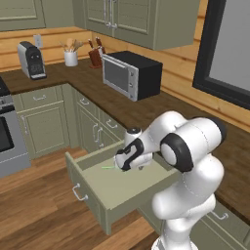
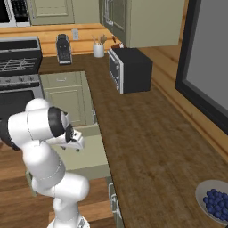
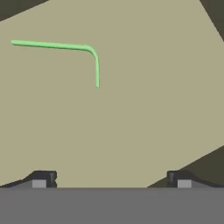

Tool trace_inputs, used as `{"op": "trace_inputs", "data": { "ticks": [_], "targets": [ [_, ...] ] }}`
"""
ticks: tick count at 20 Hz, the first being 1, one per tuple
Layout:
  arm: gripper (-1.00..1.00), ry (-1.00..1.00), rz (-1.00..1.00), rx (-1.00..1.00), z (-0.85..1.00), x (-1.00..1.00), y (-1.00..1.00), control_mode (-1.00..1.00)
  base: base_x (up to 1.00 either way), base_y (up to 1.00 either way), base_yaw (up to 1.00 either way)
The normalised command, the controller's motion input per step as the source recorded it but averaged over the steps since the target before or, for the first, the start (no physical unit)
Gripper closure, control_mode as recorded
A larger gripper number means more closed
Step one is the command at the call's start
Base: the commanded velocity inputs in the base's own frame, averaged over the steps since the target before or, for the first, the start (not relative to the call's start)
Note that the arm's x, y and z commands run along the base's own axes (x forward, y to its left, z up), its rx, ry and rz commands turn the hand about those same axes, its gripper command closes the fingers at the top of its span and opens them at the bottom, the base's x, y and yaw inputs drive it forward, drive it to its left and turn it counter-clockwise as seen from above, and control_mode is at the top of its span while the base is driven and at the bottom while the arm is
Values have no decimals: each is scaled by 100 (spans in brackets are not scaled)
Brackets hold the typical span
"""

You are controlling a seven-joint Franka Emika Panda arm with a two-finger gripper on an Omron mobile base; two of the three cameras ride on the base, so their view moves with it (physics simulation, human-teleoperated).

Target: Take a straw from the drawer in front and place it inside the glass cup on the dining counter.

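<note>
With the drawer point(image 1: 110, 188) pulled open, the gripper point(image 3: 111, 178) hovers fingers spread and empty above the bent green straw point(image 3: 65, 47) lying on the drawer floor; pickup and delivery to the cup remain.

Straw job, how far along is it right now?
Done: the drawer stands pulled open. In hand: the gripper hangs over the drawer's floor with its jaws wide open and nothing between them, and the bent green straw lies flat on that floor, off to one side of the fingertips in the hand view. Left: line up on the straw, grasp it, lift it out and carry it to the glass cup.
</note>
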Motion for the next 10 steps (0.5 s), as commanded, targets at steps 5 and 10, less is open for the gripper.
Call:
{"op": "trace_inputs", "data": {
  "ticks": [5, 10],
  "targets": [
    [-100, 0, 0, 3, -14, 8, -4, -100, 0, 0, 0],
    [-100, 0, 0, 1, -10, 38, -5, -100, 0, 0, 0]
  ]
}}
